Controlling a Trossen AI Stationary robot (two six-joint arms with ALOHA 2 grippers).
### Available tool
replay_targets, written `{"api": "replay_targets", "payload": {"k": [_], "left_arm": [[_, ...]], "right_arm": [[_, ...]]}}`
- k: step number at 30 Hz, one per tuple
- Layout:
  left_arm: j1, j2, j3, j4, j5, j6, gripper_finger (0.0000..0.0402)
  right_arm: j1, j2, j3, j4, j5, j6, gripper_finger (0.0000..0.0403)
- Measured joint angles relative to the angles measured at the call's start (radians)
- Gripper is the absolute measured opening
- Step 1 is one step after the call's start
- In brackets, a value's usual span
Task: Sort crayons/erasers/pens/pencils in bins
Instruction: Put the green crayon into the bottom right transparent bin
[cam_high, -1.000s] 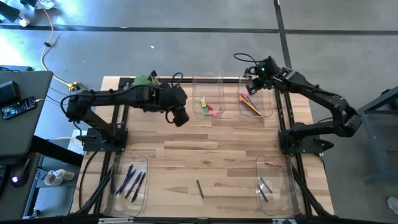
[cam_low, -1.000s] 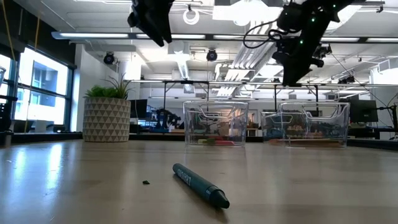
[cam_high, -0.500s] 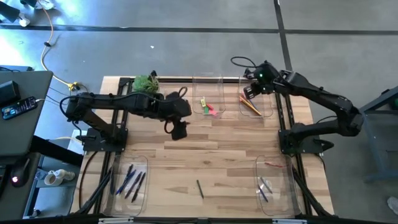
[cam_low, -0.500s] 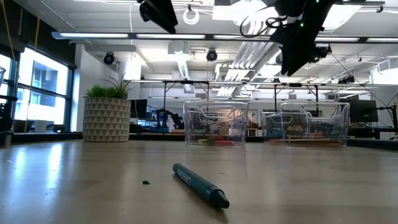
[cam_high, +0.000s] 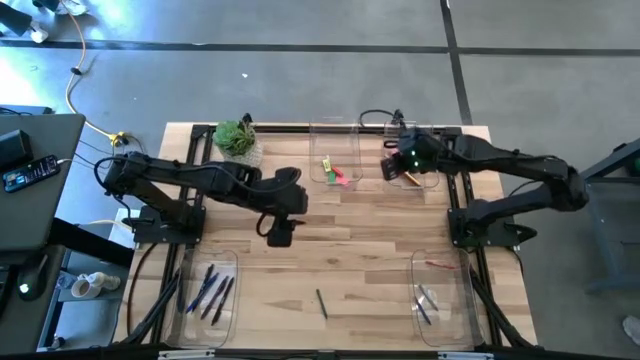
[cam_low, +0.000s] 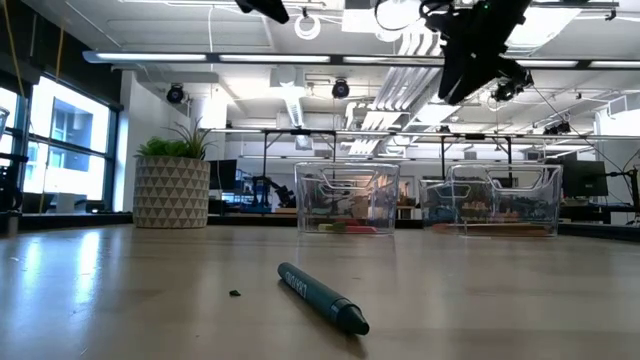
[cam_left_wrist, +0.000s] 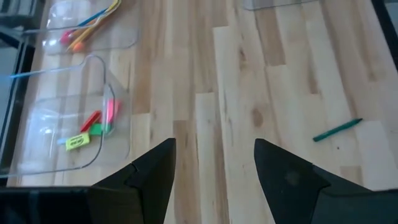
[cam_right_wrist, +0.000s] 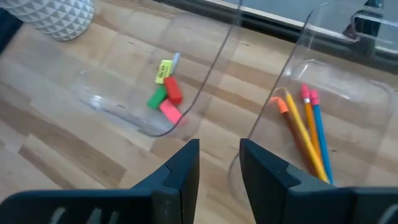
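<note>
A dark teal crayon (cam_high: 321, 303) lies loose on the wood near the table's front; it also shows in the low view (cam_low: 322, 297) and the left wrist view (cam_left_wrist: 336, 130). The erasers (cam_right_wrist: 165, 93) lie in the far middle bin (cam_high: 333, 150). The pencils (cam_right_wrist: 303, 130) lie in the far right bin (cam_high: 412, 170). My left gripper (cam_high: 279, 234) is open and empty, high above mid-table, left of centre. My right gripper (cam_high: 396, 165) is open and empty, high over the far right bin's left edge.
A near left bin (cam_high: 208, 292) holds several dark and blue pens. A near right bin (cam_high: 440, 296) holds a few sticks. A potted plant (cam_high: 234, 135) stands at the far left. The middle of the table is bare wood.
My left gripper has gone toward the table's near edge and risen in the low view. My right gripper has gone toward the table's left and slightly nearer, rising a little over the far right bin. Nothing on the table has moved.
</note>
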Motion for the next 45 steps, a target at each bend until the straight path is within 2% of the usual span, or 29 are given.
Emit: {"api": "replay_targets", "payload": {"k": [10, 17, 33, 45], "left_arm": [[-0.064, 0.088, 0.001, 0.013, 0.052, 0.015, 0.0204], [-0.125, 0.195, 0.000, 0.028, 0.074, 0.112, 0.0204], [-0.208, 0.391, 0.000, 0.167, 0.121, 0.243, 0.0204], [-0.217, 0.499, 0.000, 0.264, 0.131, 0.241, 0.0204]], "right_arm": [[0.200, 0.001, 0.000, -0.003, 0.103, 0.198, 0.0107], [0.288, 0.013, 0.000, -0.019, 0.143, 0.266, 0.0107], [0.336, 0.088, 0.000, -0.071, 0.144, 0.314, 0.0107], [0.336, 0.106, 0.000, -0.120, 0.126, 0.303, 0.0107]]}}
